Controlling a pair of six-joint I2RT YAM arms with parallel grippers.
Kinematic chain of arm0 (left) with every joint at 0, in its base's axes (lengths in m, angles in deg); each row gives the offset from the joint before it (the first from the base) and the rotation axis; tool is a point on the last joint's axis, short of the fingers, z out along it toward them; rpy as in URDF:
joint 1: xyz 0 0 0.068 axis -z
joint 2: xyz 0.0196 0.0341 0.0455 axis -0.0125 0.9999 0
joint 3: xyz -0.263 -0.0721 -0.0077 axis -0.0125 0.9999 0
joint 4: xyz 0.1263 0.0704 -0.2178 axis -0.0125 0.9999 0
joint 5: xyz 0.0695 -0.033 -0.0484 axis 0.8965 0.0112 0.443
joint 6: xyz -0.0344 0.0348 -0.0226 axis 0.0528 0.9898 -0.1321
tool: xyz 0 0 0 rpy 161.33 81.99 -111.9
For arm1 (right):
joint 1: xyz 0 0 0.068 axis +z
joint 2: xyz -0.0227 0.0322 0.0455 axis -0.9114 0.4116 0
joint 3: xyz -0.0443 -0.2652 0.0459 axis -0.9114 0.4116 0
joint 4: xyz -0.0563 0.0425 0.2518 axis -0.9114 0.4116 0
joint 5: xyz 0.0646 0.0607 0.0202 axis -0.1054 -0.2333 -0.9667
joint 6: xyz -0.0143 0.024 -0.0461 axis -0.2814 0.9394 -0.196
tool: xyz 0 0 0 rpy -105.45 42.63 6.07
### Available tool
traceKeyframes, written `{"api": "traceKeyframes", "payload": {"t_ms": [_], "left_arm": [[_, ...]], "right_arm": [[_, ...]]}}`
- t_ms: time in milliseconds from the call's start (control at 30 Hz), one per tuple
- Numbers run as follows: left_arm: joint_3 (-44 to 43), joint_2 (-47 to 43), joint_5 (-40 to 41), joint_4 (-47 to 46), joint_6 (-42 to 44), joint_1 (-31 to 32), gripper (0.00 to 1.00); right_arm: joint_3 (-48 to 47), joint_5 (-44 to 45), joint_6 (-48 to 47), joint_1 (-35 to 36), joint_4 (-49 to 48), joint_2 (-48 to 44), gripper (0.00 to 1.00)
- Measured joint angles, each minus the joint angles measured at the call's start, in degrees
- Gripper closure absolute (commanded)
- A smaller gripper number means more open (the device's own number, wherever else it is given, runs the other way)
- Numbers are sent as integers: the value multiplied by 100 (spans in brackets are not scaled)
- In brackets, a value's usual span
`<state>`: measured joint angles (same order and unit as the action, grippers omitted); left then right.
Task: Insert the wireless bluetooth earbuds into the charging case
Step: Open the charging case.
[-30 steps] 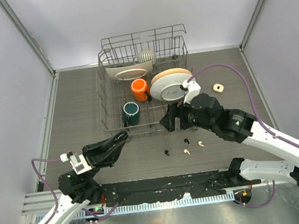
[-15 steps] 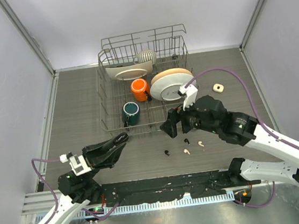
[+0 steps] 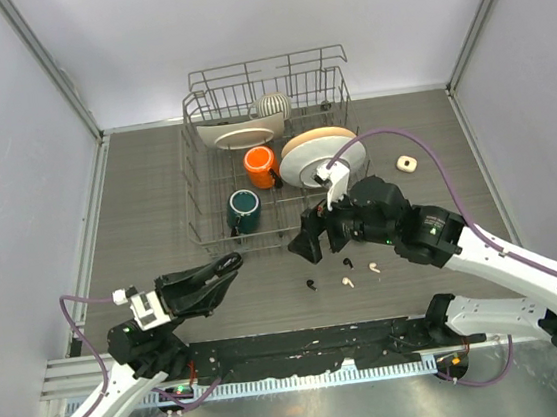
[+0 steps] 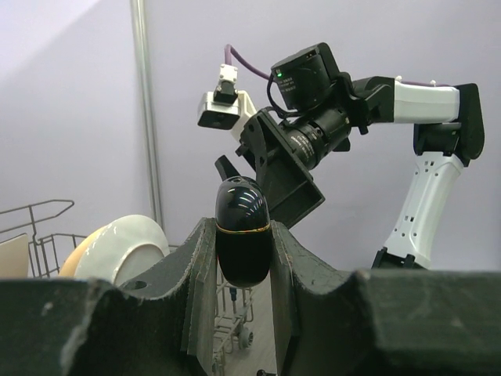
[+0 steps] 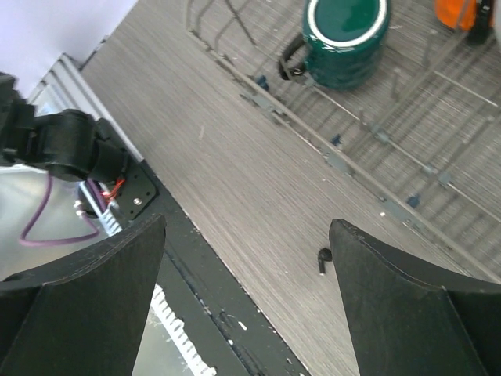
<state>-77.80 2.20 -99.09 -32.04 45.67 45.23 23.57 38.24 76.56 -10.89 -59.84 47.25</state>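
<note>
My left gripper (image 3: 223,267) is shut on a black egg-shaped charging case (image 4: 243,231), closed, with a thin gold seam, and holds it above the table at the near left. Two black earbuds (image 3: 311,285) (image 3: 346,261) and two cream-white earbuds (image 3: 346,282) (image 3: 374,267) lie loose on the table in front of the dish rack. My right gripper (image 3: 310,245) is open and empty, and hovers just left of and above them. In the right wrist view one black earbud (image 5: 322,258) lies beside the right finger (image 5: 407,298).
A wire dish rack (image 3: 205,239) stands at the back with a green mug (image 3: 243,209), an orange mug (image 3: 260,163), plates (image 3: 310,159) and a ribbed bowl. A small cream square object (image 3: 407,163) lies at the right. The black base rail (image 5: 203,274) runs along the near edge.
My right gripper has moved left and toward the near edge, from above the earbuds to their left. My left gripper, still holding the case, has shifted slightly.
</note>
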Motion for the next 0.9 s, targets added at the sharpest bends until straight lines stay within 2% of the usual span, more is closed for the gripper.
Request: {"api": "traceKeyframes", "payload": {"t_ms": [167,467,900], "left_arm": [[0,0,-94,2,0,0,100],[0,197,-181,-9,2,0,100],[0,719,-291,-48,2,0,100]], "right_arm": [[-140,-361,-24,232,-328,103,10],[-662,-446,-345,1200,-789,651,10],[-673,-247,-398,1318,-1108,872,10]]}}
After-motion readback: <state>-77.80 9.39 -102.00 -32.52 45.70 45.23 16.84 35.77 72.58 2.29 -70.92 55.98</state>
